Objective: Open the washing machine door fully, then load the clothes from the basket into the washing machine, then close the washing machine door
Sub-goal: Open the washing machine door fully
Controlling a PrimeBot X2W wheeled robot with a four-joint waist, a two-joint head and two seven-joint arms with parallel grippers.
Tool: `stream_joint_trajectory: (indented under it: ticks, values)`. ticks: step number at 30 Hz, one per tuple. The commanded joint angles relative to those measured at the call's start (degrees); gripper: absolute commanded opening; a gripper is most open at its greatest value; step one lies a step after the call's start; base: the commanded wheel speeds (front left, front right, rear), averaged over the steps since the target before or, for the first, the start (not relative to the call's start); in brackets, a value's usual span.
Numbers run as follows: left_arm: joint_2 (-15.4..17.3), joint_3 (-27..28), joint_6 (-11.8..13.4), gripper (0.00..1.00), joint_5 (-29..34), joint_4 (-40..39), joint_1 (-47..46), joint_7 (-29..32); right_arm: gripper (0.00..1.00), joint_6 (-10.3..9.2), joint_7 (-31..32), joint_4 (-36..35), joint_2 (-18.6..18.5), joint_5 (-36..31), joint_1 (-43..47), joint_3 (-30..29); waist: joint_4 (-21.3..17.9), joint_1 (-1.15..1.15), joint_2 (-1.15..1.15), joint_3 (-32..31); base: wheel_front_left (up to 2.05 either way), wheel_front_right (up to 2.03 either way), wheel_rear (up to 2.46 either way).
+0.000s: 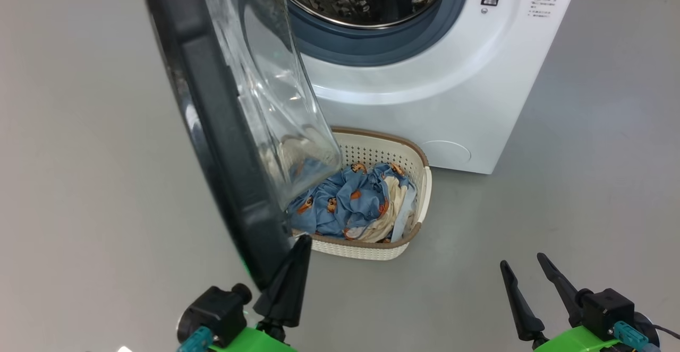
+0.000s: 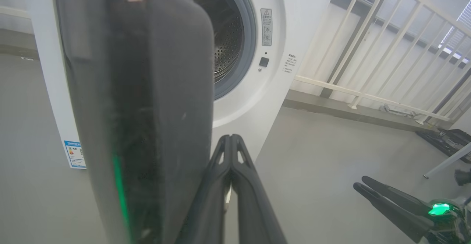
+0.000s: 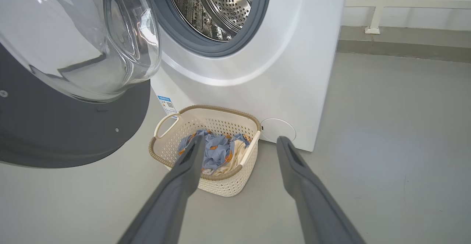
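One big white front-loading washing machine (image 1: 435, 92); steel drum cut off by the head view's top edge. One round glossy black door (image 1: 212, 129) with bulging clear glass window, standing open and edge-on to the head.

One small cream-white perforated plastic basket (image 1: 423, 182), brown rim, on the grey floor (image 1: 584, 192) against the washer's front foot. Its left end lies behind the door glass, blurred. One heap of light blue printed and cream-white clothes (image 1: 350, 203) inside; number of pieces unclear.

Two grippers. Left gripper (image 1: 304, 240): fingers pressed together, nothing between them, just beside the door's lower edge; contact cannot be made out. Right gripper (image 1: 520, 259): fingers spread apart, empty, above bare floor, well apart from the basket.
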Motion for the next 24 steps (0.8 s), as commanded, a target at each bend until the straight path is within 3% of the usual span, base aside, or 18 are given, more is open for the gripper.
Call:
stream_joint_trajectory:
  ticks: [1,14,24]
  values:
    - [1.8,4.2,1.9,0.0,-0.5,-0.8,-0.5,0.0,1.0,0.1,-0.7,-1.0,-0.6,0.4,-0.7,1.5,0.5,0.0,0.0,-0.3,0.0,0.0,0.0]
    - [3.3,8.5,4.1,0.0,-2.2,-0.9,1.2,-0.4,1.0,0.1,-0.7,-1.4,-0.8,0.8,-0.3,1.5,5.8,0.0,0.0,-0.2,0.0,0.0,0.0]
    - [5.3,18.6,4.8,0.0,-4.8,4.2,-0.9,-1.1,1.0,0.1,-0.7,-1.8,-1.5,0.5,-1.0,2.1,7.2,0.0,0.0,0.8,0.0,0.0,0.0]
